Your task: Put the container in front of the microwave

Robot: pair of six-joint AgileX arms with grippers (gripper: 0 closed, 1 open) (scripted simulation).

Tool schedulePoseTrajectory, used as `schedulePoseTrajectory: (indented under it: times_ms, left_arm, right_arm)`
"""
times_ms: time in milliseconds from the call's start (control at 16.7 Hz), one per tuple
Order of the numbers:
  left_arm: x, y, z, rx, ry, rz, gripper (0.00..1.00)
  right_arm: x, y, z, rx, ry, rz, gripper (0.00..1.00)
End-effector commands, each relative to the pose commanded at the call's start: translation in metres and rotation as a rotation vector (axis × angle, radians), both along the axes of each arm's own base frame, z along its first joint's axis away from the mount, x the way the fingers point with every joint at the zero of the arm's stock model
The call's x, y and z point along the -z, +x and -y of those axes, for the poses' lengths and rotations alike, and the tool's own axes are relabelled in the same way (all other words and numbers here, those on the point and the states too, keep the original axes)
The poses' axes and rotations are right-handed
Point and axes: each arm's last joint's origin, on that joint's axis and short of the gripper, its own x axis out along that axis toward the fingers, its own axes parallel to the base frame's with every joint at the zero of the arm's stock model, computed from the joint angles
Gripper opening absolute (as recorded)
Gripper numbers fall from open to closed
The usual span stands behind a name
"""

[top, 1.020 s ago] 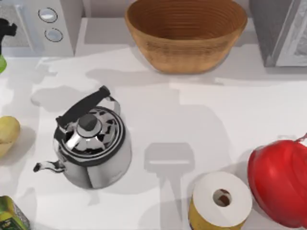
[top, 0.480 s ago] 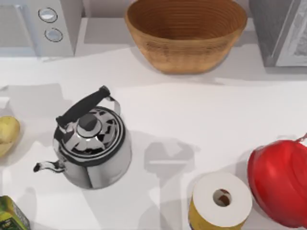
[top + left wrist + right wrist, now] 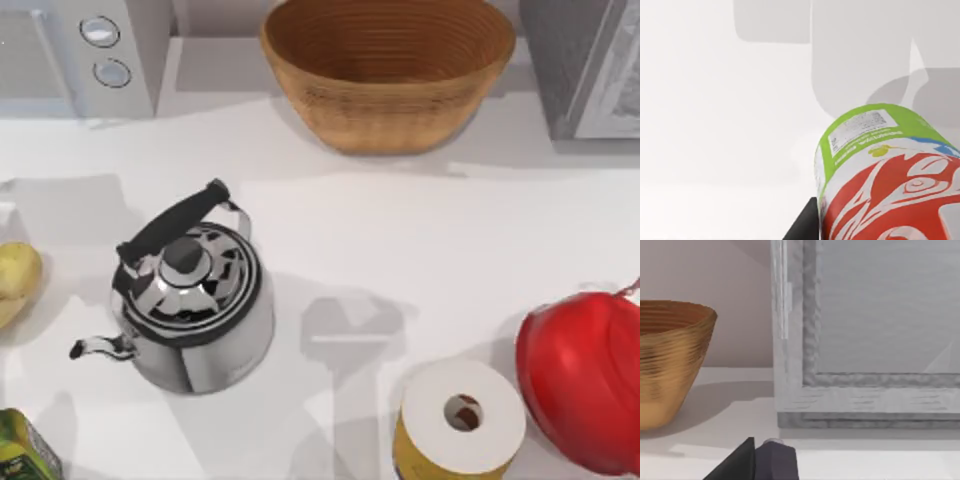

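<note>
The container [image 3: 880,175], a can with a red half with white lettering and a lime-green half, lies close under the left wrist camera over the white table. My left gripper [image 3: 860,235] is shut on it, and one dark finger [image 3: 802,229] shows alongside the can. The microwave [image 3: 85,55], light grey with two round knobs, stands at the table's far left corner. My right gripper [image 3: 760,462] is in front of the darker grey box [image 3: 865,340].
A wicker basket [image 3: 388,70] stands at the back centre and the darker grey box [image 3: 590,60] at the back right. A steel kettle [image 3: 190,300] sits left of centre. Along the front are a paper roll [image 3: 462,420], a red object [image 3: 580,385] and a green-yellow carton [image 3: 20,455].
A second ago my left gripper and the can's green end showed at the top view's left edge by the microwave; they have moved out of that view. Shadows on the table shifted.
</note>
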Motion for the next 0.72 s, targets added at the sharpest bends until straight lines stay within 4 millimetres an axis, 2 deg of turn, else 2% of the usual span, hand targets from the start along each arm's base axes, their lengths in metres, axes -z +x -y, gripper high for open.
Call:
schedulePoseTrajectory:
  times_ms: [180,720]
  left_arm:
    - [0.0007,0.0,-0.0001,0.0,0.0,-0.001,0.0]
    - [0.0007,0.0,-0.0001,0.0,0.0,-0.001,0.68]
  right_arm:
    - [0.0,0.0,0.0,0.0,0.0,0.0,1.0]
    - [0.0,0.0,0.0,0.0,0.0,0.0,1.0]
